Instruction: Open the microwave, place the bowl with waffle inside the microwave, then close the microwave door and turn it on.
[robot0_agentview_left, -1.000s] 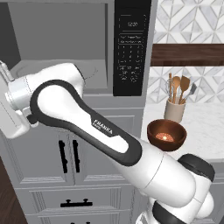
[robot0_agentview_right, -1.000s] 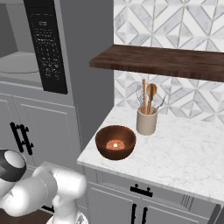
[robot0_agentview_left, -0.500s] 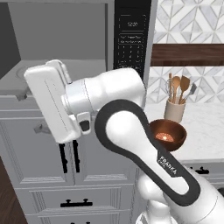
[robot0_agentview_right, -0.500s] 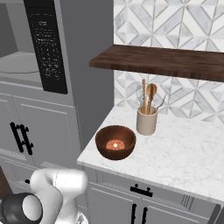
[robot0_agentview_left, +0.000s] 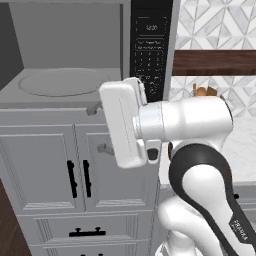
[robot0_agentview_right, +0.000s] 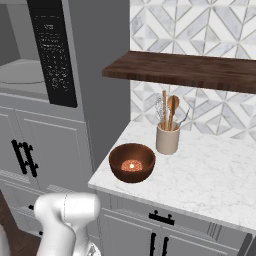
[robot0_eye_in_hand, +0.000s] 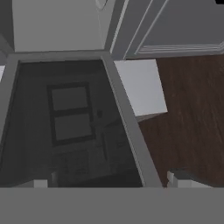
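Since the earlier frame the arm has swung across the left base view, and we now see its white wrist in front of the open microwave, whose bare cavity suggests that loading comes next. In the right base view, the bowl with the waffle rests unmoved on the counter beside the utensil crock. In the hand view, the gripper stands with jaws wide apart and empty over the microwave door, probably swung fully open.

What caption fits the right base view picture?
Wooden bowl holding a waffle waits on the marble counter beside the open microwave.
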